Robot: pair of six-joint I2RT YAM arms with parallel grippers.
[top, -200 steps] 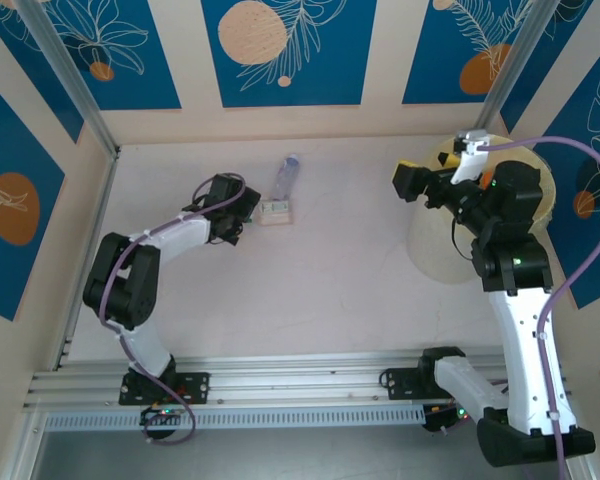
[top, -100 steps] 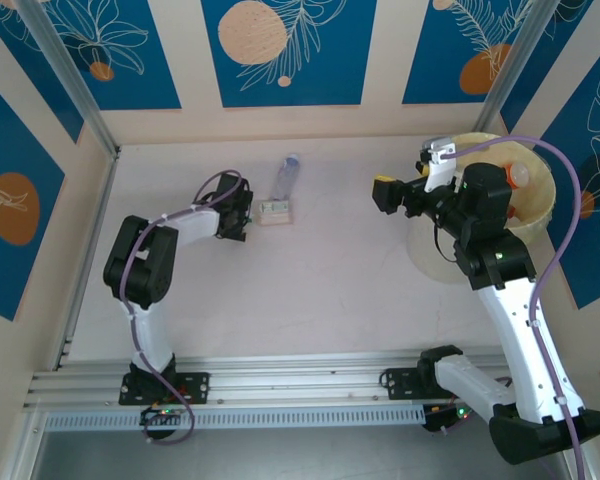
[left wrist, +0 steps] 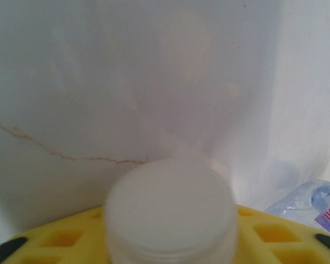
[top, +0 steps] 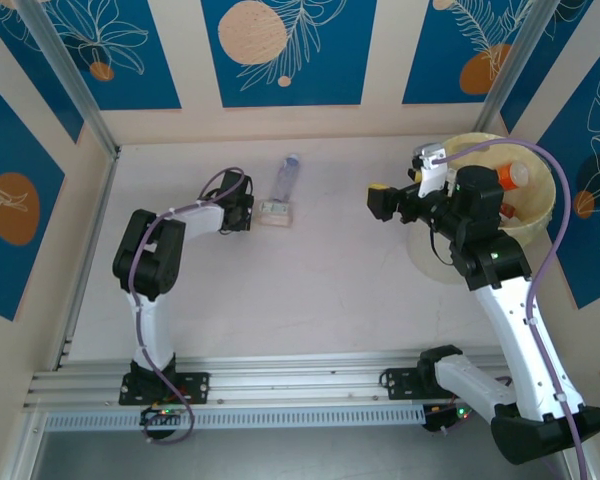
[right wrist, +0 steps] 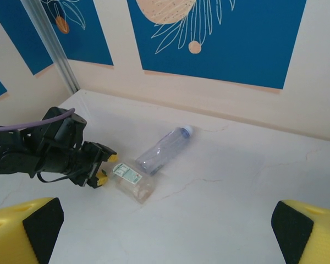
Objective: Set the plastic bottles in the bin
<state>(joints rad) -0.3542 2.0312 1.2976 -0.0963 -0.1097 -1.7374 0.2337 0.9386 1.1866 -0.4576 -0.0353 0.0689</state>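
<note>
I had the left gripper (top: 248, 214) lined up on the squat bottle's (top: 276, 212) cap (left wrist: 170, 212), centre-left, to grab it; its grip I couldn't tell. The right gripper (top: 381, 202) hung wide open, empty, beside the bin (top: 500, 139).

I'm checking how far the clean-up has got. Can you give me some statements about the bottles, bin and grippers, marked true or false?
1. Two bottles lie on the table outside the bin. True: a short bottle and a long bottle.
2. The right gripper holds a bottle. False: it is open with nothing between its fingers.
3. The bin stands on the left side of the table. False: it is on the right side.
4. An orange-capped bottle is inside the bin. True.
5. The left gripper hovers over the bin. False: it is right beside the short bottle.
</note>
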